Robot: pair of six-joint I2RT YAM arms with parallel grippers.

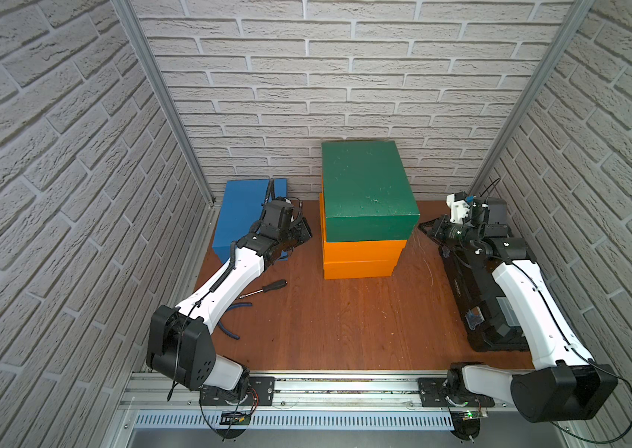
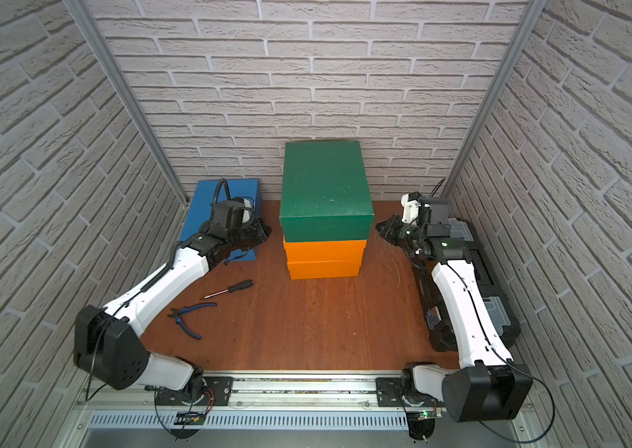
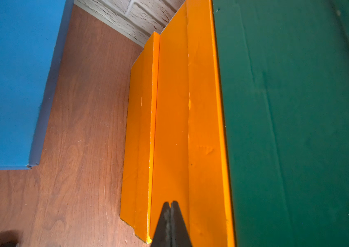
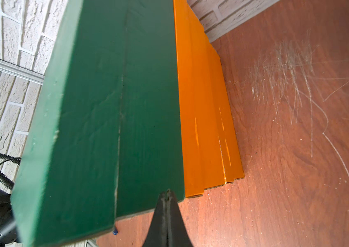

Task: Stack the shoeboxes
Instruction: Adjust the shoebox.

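Four shoeboxes (image 2: pixel 326 186): one green box (image 1: pixel 368 190) tops two orange boxes (image 1: pixel 363 252), far centre; one blue box (image 1: pixel 240 209) lies far left. My left gripper (image 3: pixel 171 205) and right gripper (image 4: pixel 167 193) flank the stack, both pinched closed, empty.

my left arm (image 1: pixel 229 279) covers part of the blue box (image 1: pixel 237 209); in a top view it half hides the pliers (image 1: pixel 228 331), and my right arm (image 1: pixel 527 302) hides most of the toolbox (image 1: pixel 473 298).

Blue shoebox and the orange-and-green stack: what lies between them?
Bare wooden tabletop separates the blue shoebox from the orange shoeboxes in the left wrist view; in both top views the shut left gripper hangs over that gap.
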